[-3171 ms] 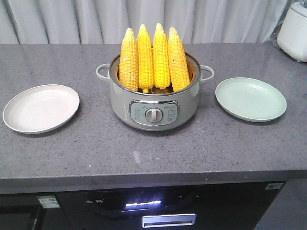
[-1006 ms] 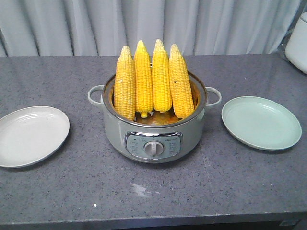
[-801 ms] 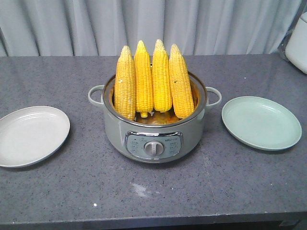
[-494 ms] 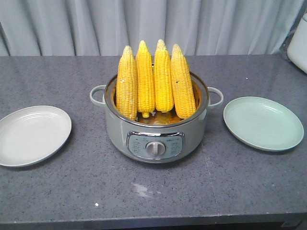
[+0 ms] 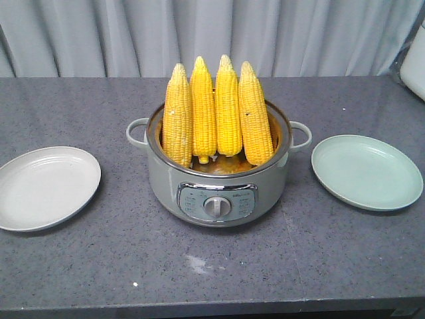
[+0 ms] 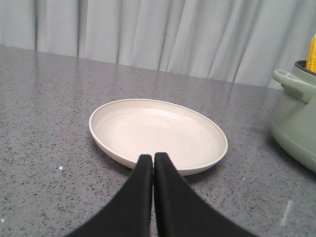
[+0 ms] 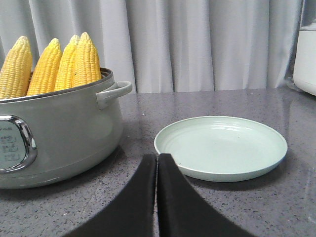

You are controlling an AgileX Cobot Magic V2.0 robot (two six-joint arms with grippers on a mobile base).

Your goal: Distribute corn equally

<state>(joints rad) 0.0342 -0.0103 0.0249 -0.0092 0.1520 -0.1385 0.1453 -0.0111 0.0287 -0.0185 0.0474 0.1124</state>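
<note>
Yellow corn (image 5: 218, 109) stands upright in the pot (image 5: 219, 193), tips clear for grasping; cream plate (image 5: 46, 189) and green plate (image 5: 366, 173) flank it, one per arm; left fingers (image 6: 138, 197) and right fingers (image 7: 143, 197) pressed together, apparently empty.

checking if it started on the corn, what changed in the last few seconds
Only the view changed: it closed in on the counter, so the cabinet front below dropped out of frame; the robot likely rolled nearer. Nothing taken or let go. The four corn cobs stay standing in the pot, white plate and green plate empty.
</note>
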